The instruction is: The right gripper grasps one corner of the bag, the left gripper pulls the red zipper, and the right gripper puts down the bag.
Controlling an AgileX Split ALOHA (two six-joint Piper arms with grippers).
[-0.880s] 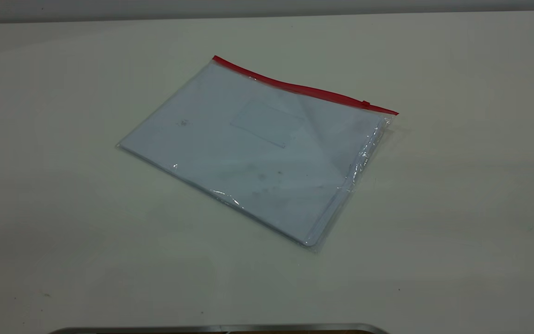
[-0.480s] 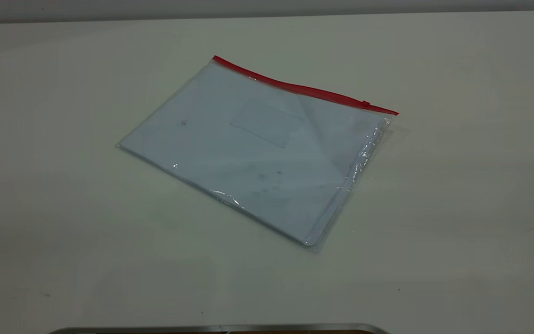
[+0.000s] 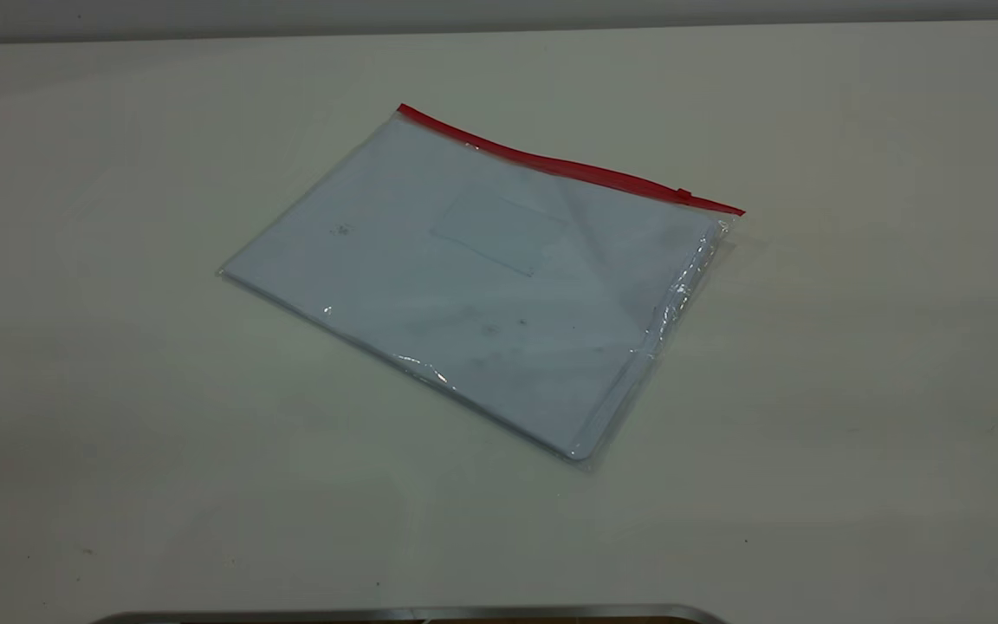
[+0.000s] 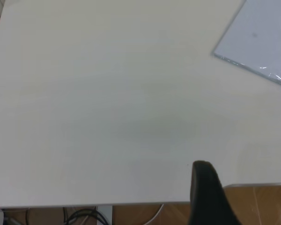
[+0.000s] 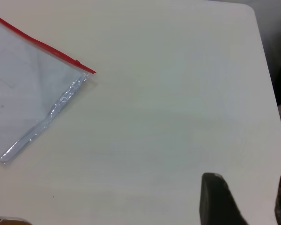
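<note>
The bag [image 3: 482, 277] lies flat on the white table, a clear pouch with white sheets and a small label pocket [image 3: 499, 230]. The red zipper [image 3: 551, 163] runs along its far edge, with the slider tab [image 3: 683, 194] close to the right corner of the bag [image 3: 737, 211]. Neither gripper shows in the exterior view. The right gripper [image 5: 248, 190] is open and empty above bare table, well away from the bag [image 5: 28, 93], the zipper [image 5: 37, 44] and that corner [image 5: 92, 71]. The left gripper [image 4: 208, 194] hangs by the table's near edge, far from the bag [image 4: 262, 37].
The white table [image 3: 118, 390] surrounds the bag on all sides. A metal rim [image 3: 412, 614] shows at the near edge. The table's rounded corner [image 5: 250, 9] and its side edge lie near the right gripper. Wooden floor [image 4: 262, 206] shows past the near edge.
</note>
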